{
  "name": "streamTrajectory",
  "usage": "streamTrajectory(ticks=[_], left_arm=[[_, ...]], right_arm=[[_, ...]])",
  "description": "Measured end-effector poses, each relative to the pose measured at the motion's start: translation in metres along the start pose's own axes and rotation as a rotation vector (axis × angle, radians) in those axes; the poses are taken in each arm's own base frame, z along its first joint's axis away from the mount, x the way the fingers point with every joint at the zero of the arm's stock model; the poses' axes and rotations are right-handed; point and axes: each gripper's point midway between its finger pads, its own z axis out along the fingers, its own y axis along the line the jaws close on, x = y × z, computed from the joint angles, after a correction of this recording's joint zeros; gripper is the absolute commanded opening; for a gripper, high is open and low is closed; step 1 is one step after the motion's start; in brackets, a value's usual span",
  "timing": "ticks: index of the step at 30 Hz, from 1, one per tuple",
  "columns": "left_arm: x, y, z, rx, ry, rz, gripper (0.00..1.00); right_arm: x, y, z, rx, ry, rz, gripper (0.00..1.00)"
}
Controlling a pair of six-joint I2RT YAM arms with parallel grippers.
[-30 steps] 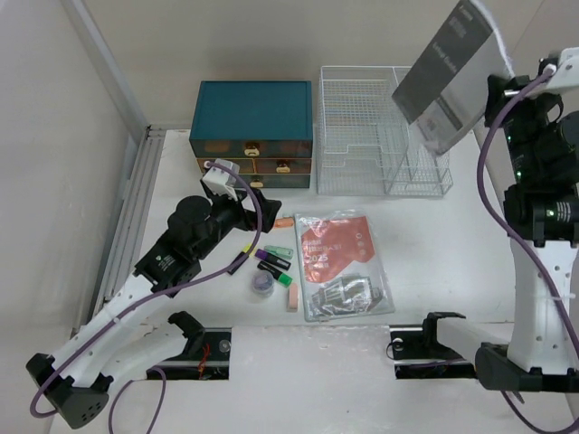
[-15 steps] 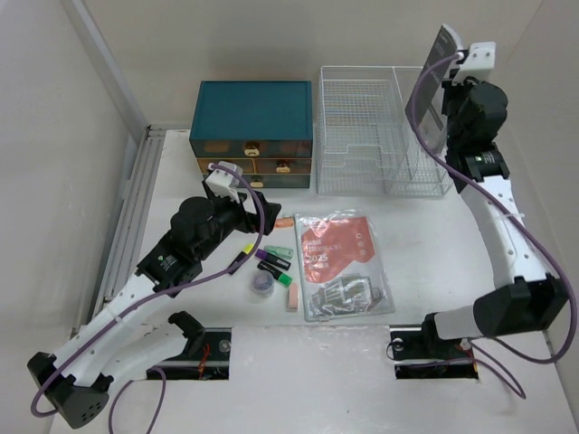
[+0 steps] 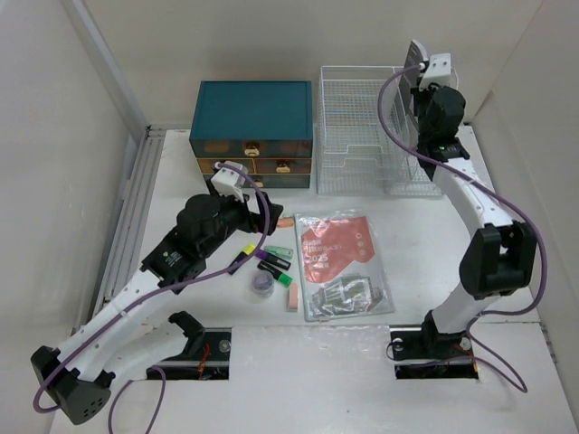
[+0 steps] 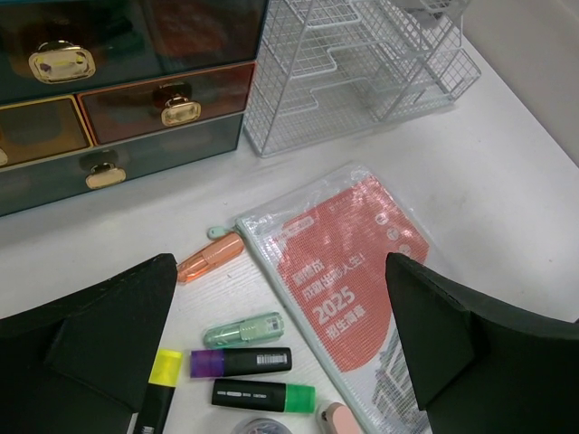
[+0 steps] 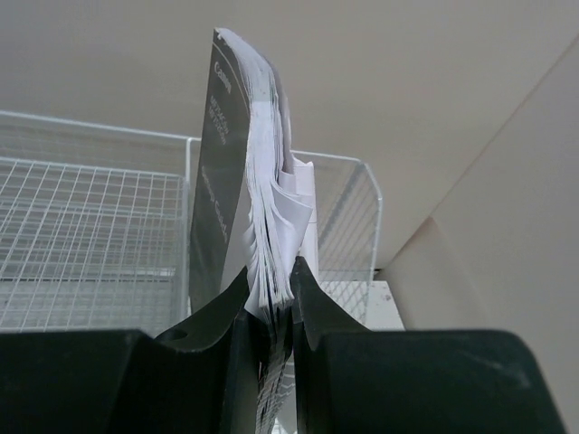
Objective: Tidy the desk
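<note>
Worktop (image 3: 425,262) fills the view from above: white, matte and flat, with two rectangular cut-outs (image 3: 204,348) along its near edge where the arm bases sit. A teal drawer box (image 3: 251,117) stands at the far edge. A white wire rack (image 3: 362,127) stands just beside it on the right.

In the middle of the worktop lies a clear zip pouch (image 3: 342,262) with a red printed sheet inside, flat and a little skewed. Small items are scattered left of the pouch:
- an orange highlighter (image 4: 210,258) near the pouch's far corner
- a mint one (image 4: 242,330)
- a black marker with a purple end (image 4: 240,362)
- a black marker with a green end (image 4: 262,395), parallel to the purple one
- a yellow highlighter (image 4: 158,389), partly under the left finger
- a small round purple thing (image 3: 262,285)
- a peach block (image 3: 292,298), close by the pouch's left edge

The left arm (image 3: 194,235) reaches over this cluster. The left jaws are spread wide above the markers, with nothing between them and nothing touching them.

The right arm (image 3: 470,199) stretches to the far right corner. The right jaws pinch the near side edge of a thick booklet (image 5: 237,154), which has a grey cover and white pages fanned slightly at the top. It stands upright on edge over the right part of the rack. Whether it touches the wire cannot be told.
</note>
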Motion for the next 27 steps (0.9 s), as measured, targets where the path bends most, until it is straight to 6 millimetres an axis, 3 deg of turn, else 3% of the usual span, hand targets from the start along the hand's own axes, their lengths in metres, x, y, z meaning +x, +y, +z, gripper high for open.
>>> streamTrajectory(ticks=[5, 11, 20, 23, 24, 27], left_arm=[[0.006, 0.003, 0.005, -0.008, 0.024, 0.001, 1.0], [0.011, 0.014, 0.009, -0.026, 0.041, -0.005, 1.0], [0.011, 0.022, 0.011, -0.029, 0.049, -0.014, 1.0], [0.012, 0.021, 0.012, -0.022, 0.053, -0.014, 1.0], [0.013, 0.021, 0.012, -0.022, 0.054, -0.015, 1.0], [0.015, 0.021, 0.012, -0.02, 0.059, -0.015, 1.0]], right_arm=[[0.036, 0.026, 0.015, -0.062, 0.019, -0.002, 0.0], [0.075, 0.046, 0.018, -0.11, 0.052, 0.035, 0.0], [0.072, 0.044, 0.018, -0.095, -0.062, 0.109, 0.0], [0.071, 0.043, 0.016, -0.091, -0.089, 0.122, 0.21], [0.071, 0.044, 0.015, -0.09, -0.098, 0.127, 0.36], [0.069, 0.044, 0.012, -0.095, -0.125, 0.139, 0.5]])
